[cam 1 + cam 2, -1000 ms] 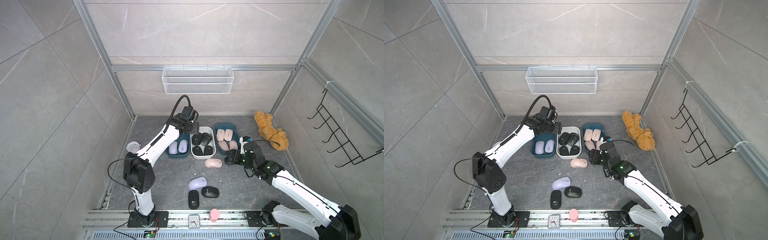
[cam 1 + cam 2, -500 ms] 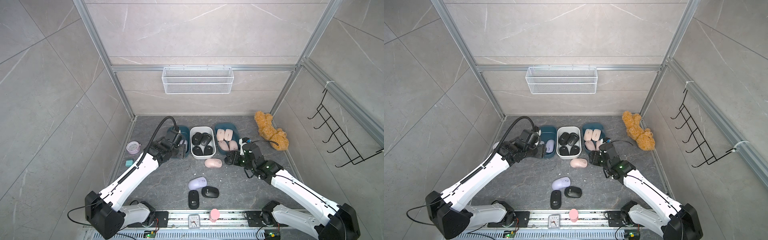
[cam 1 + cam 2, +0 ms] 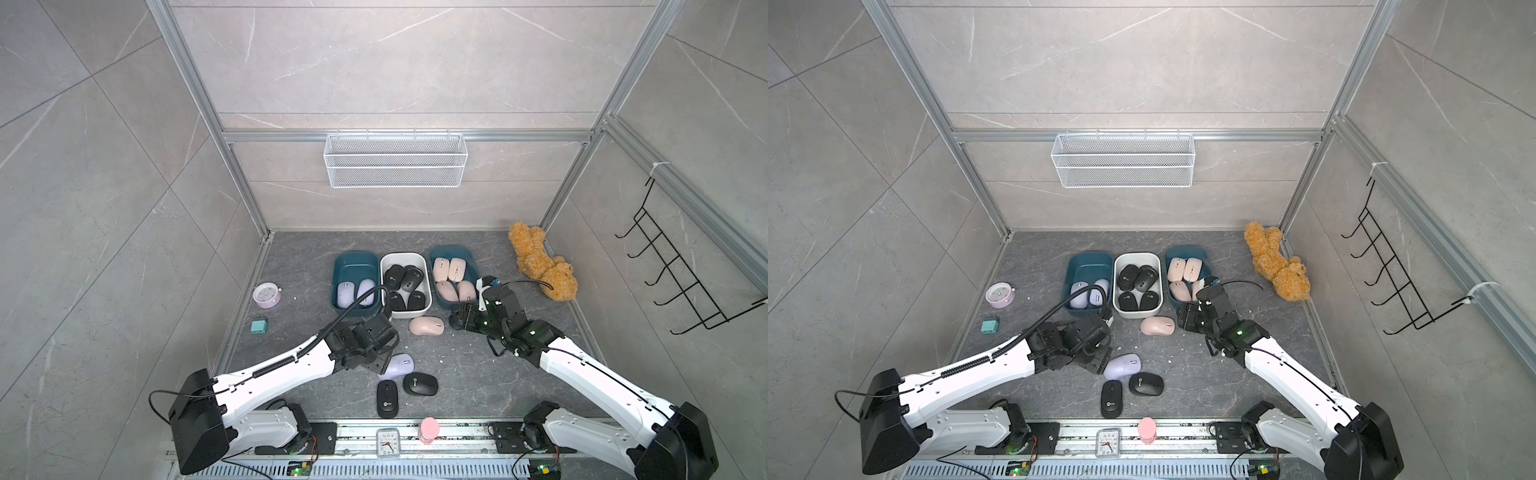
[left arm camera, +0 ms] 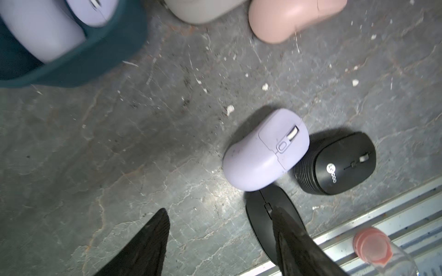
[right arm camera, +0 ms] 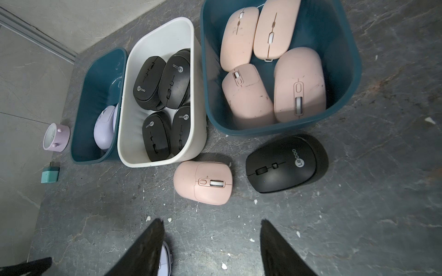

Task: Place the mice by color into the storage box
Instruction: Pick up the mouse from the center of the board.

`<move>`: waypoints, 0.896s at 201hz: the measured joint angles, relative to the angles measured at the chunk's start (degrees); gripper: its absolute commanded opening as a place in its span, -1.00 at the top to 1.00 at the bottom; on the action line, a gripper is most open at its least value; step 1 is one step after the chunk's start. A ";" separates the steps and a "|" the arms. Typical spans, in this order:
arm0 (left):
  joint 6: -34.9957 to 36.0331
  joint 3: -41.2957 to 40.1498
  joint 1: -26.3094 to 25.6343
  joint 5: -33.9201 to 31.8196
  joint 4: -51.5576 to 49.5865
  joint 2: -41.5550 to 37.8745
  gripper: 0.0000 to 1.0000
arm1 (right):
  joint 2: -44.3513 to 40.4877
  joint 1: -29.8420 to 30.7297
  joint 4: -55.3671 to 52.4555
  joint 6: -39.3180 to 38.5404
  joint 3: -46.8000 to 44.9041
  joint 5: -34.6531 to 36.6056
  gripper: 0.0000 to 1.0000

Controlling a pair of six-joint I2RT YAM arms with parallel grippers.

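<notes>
Three bins stand in a row. The left teal bin holds two purple mice, the white bin several black ones, and the right teal bin several pink ones. On the floor in front lie a pink mouse, a purple mouse and two black mice. Another black mouse lies by the pink bin, hidden under the right arm in both top views. My left gripper is open just left of the purple mouse. My right gripper is open and empty, right of the pink mouse.
A round alarm clock and a small teal plug sit by the left wall. A teddy bear lies at the back right. On the front rail stand a clock and a pink-capped bottle. A wire basket hangs on the back wall.
My left arm has swung from over the bins down and forward to the floor beside the loose purple mouse. The right arm has hardly moved.
</notes>
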 measured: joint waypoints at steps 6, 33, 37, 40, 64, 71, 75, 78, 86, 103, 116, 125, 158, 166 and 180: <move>-0.17 -0.90 -0.31 0.50 0.55 0.00 -0.41 | 0.00 0.00 0.00 0.00 0.00 -0.02 -0.30; -0.96 -4.72 -1.55 3.17 4.74 0.00 -0.41 | 0.00 0.00 0.00 0.02 0.00 -0.26 -0.30; -1.03 -5.09 -1.79 3.41 5.29 0.00 -0.42 | 0.00 0.00 0.00 0.02 0.00 -0.39 -0.31; -1.09 -5.33 -1.90 3.54 5.73 0.00 -0.42 | 0.00 0.00 0.00 0.02 0.00 -0.42 -0.31; -1.55 -6.67 -2.73 4.96 9.64 0.57 -0.42 | 0.00 0.00 0.00 0.02 0.00 -0.46 -0.30; -1.57 -6.78 -3.04 5.11 10.67 1.18 -0.42 | 0.00 0.00 0.00 0.02 0.00 -0.48 -0.31; -1.60 -6.78 -3.17 5.22 11.15 1.62 -0.42 | 0.00 0.00 0.00 0.04 0.00 -0.52 -0.31; -1.57 -6.80 -3.30 5.25 11.52 1.92 -0.42 | 0.00 0.00 0.00 0.02 0.00 -0.61 -0.30; -1.55 -6.78 -3.61 5.55 12.46 2.86 -0.42 | 0.00 0.00 0.02 0.02 0.00 -0.66 -0.30; -1.33 -6.78 -4.07 6.12 13.92 4.74 -0.42 | 0.00 0.00 0.04 0.07 0.00 -0.79 -0.30; -1.03 -6.78 -4.26 6.32 14.64 6.12 -0.42 | 0.00 0.00 0.07 0.22 0.00 -0.83 -0.31; -0.79 -6.78 -4.24 6.38 14.86 6.88 -0.42 | 0.00 0.00 0.07 0.24 0.00 -0.83 -0.30; -0.04 -6.75 -4.24 6.32 15.43 9.33 -0.42 | 0.00 0.00 0.09 0.24 0.00 -0.83 -0.30; 0.02 -6.73 -4.24 6.23 15.45 9.86 -0.42 | 0.00 0.00 0.09 0.24 0.00 -0.83 -0.31; 0.24 -6.64 -4.24 6.05 15.47 10.73 -0.42 | 0.00 0.00 0.09 0.24 0.00 -0.83 -0.31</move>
